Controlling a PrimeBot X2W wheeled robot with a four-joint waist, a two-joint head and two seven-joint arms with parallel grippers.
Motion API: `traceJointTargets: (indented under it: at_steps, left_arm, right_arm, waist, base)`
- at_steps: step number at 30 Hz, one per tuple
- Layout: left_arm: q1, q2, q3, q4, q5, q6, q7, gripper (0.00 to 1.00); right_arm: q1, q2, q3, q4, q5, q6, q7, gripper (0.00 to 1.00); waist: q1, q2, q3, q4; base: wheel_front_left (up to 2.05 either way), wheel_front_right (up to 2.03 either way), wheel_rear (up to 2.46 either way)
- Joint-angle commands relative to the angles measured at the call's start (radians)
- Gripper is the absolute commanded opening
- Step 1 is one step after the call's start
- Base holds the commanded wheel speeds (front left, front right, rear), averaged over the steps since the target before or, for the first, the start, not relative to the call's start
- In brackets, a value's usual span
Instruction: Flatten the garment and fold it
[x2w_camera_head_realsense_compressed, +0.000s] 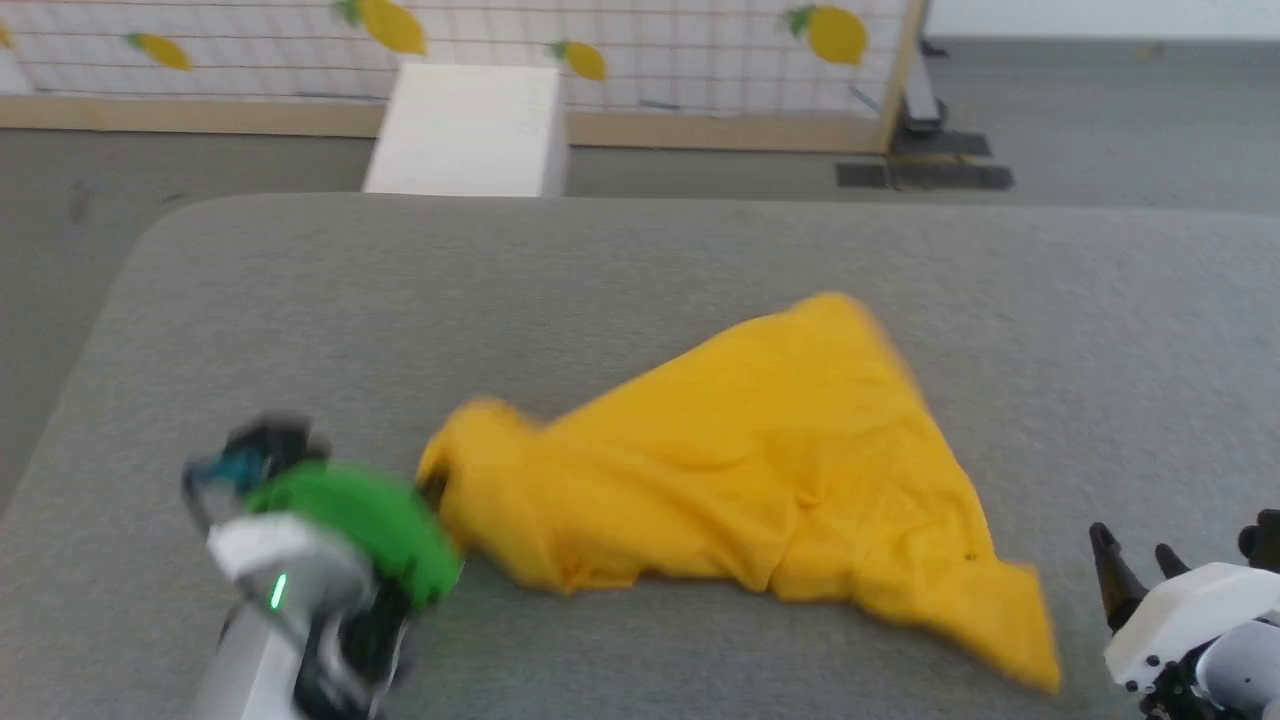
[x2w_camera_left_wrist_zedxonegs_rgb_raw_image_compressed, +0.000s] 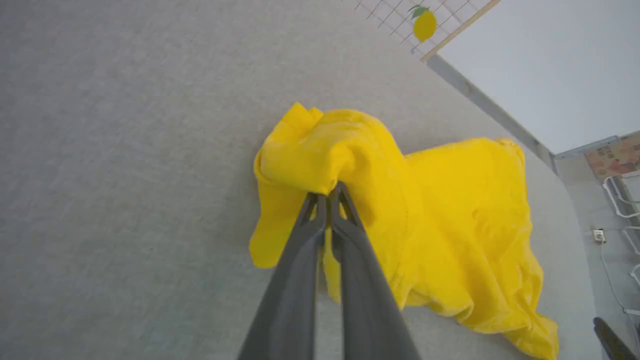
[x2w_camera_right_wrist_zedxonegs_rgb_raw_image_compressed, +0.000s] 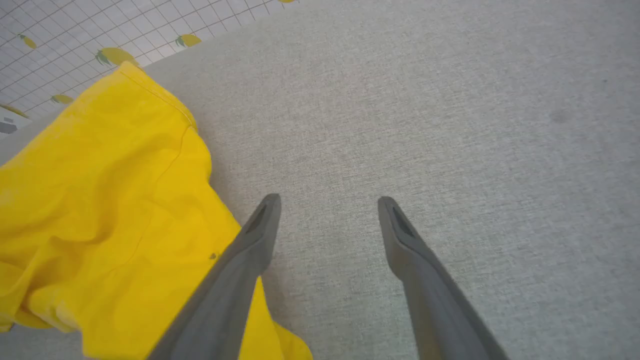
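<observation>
The mustard-yellow garment (x2w_camera_head_realsense_compressed: 760, 470) lies crumpled in a rough triangle on the grey table (x2w_camera_head_realsense_compressed: 640, 260), plain side up; its printed face is hidden. My left gripper (x2w_camera_head_realsense_compressed: 435, 492) is shut on the garment's bunched left end, and in the left wrist view the gripper (x2w_camera_left_wrist_zedxonegs_rgb_raw_image_compressed: 330, 192) pinches a raised fold of the garment (x2w_camera_left_wrist_zedxonegs_rgb_raw_image_compressed: 450, 210). My right gripper (x2w_camera_head_realsense_compressed: 1135, 560) stands open at the lower right, just right of the cloth's near corner. In the right wrist view that gripper (x2w_camera_right_wrist_zedxonegs_rgb_raw_image_compressed: 327, 202) hovers over bare table beside the garment (x2w_camera_right_wrist_zedxonegs_rgb_raw_image_compressed: 100, 200), its left finger (x2w_camera_right_wrist_zedxonegs_rgb_raw_image_compressed: 250, 245) overlapping the cloth's edge.
A white box (x2w_camera_head_realsense_compressed: 470, 130) stands on the floor beyond the table's far edge. Behind it runs a lemon-patterned grid wall (x2w_camera_head_realsense_compressed: 650, 40) with a wooden base. Bare table surrounds the cloth on every side, widest to the far right.
</observation>
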Motion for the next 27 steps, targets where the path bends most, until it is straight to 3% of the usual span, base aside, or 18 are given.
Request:
traceJointTargets:
  at_steps: [1,5,9,10,11,15,20,24,27]
  left_arm:
    - [0.072,0.016,0.009,-0.017,-0.004,0.032,0.015,0.00]
    - [0.254,0.024,0.019,-0.042,-0.043,0.096,0.078,0.00]
    - [0.331,-0.017,0.032,-0.037,-0.107,0.080,0.083,0.00]
    - [0.332,-0.033,0.044,-0.044,-0.122,0.068,0.065,0.41]
    - [0.328,-0.043,0.056,-0.053,-0.131,0.057,0.045,1.00]
    - [0.284,-0.049,0.123,-0.118,-0.127,-0.015,-0.087,1.00]
    - [0.243,0.023,0.161,-0.156,0.051,-0.164,-0.397,1.00]
    - [0.238,0.082,0.132,-0.121,0.248,-0.212,-0.611,1.00]
    - [0.233,0.083,0.112,-0.108,0.351,-0.216,-0.663,1.00]
  right_arm:
    - [0.003,-0.001,0.008,0.003,-0.003,-0.001,0.003,1.00]
    - [-0.002,-0.001,0.031,0.014,0.002,-0.001,0.001,1.00]
    - [-0.003,-0.001,0.049,0.029,0.006,-0.001,-0.004,1.00]
    - [-0.001,-0.001,0.052,0.033,0.006,-0.001,-0.004,1.00]
    - [0.000,-0.001,0.053,0.035,0.006,-0.001,-0.005,1.00]
    - [0.006,-0.001,0.064,0.037,-0.004,-0.001,-0.003,1.00]
    - [-0.005,-0.001,0.097,0.022,-0.018,-0.001,0.013,1.00]
    - [-0.033,-0.001,0.144,0.015,-0.043,-0.001,0.056,1.00]
    - [-0.076,-0.001,0.193,0.021,-0.094,-0.001,0.132,1.00]
  waist:
    - [0.0000,0.0000,-0.065,0.087]
    - [0.0000,0.0000,-0.066,0.102]
    - [0.0000,0.0000,-0.067,0.107]
    - [0.0000,0.0000,-0.070,0.109]
    - [0.0000,0.0000,-0.072,0.111]
    - [0.0000,0.0000,-0.080,0.114]
    - [0.0000,0.0000,-0.086,0.111]
    - [0.0000,0.0000,-0.082,0.107]
    - [0.0000,0.0000,-0.067,0.103]
  base:
    - [0.00,0.00,0.00]
    - [0.00,0.00,0.00]
    - [0.00,0.00,0.00]
    - [0.00,0.00,0.00]
    - [0.00,0.00,0.00]
    - [0.00,0.00,0.00]
    - [0.00,0.00,0.00]
    - [0.00,0.00,0.00]
    - [0.00,0.00,0.00]
